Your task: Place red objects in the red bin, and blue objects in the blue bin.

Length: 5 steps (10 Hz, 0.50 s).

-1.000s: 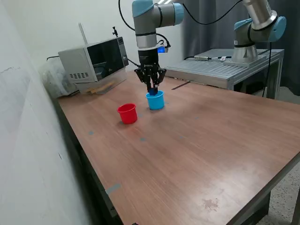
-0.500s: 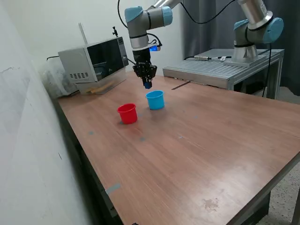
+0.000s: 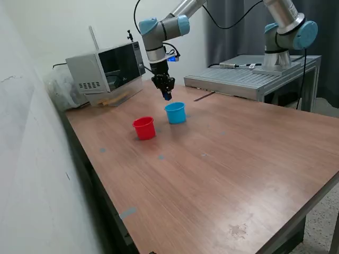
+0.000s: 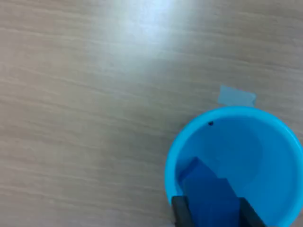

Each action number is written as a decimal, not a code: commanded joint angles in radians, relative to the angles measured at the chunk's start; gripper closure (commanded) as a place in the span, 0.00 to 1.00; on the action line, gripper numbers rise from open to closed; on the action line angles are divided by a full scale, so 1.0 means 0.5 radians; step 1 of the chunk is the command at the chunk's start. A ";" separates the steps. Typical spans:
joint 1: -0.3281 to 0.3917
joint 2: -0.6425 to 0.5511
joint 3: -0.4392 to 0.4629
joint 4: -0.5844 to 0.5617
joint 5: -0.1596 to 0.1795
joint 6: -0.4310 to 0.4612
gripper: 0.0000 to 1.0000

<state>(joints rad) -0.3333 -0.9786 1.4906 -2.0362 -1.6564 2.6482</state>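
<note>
My gripper [image 3: 167, 96] hangs above the table, behind the blue bin [image 3: 175, 112] and a little toward the exterior view's left. It is shut on a dark blue cube [image 3: 167, 97], one of the blue objects. In the wrist view that cube [image 4: 208, 196] sits between my two dark fingertips [image 4: 181, 213], in front of the open mouth of the blue bin [image 4: 189, 137]. I can see into the bin past the cube. The red bin [image 3: 144, 128] stands upright on the table beside the blue bin, toward the exterior view's left. No other red objects show.
A grey microwave-like box [image 3: 106, 71] stands at the table's back, at the exterior view's left. A second arm [image 3: 288, 32] is mounted on a metal bench [image 3: 249, 79] behind the table. A pale tape patch [image 4: 236, 97] lies on the wood by the blue bin.
My gripper has come down a little and moved back and toward the exterior view's left, with a blue cube between its fingers. Both bins have stayed put.
</note>
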 commanded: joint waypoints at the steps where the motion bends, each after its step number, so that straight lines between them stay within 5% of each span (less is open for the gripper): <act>1: 0.007 0.000 0.034 0.001 -0.004 -0.001 1.00; 5: 0.071 -0.006 0.056 0.004 -0.022 -0.001 1.00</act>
<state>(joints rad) -0.3090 -0.9813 1.5146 -2.0347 -1.6626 2.6476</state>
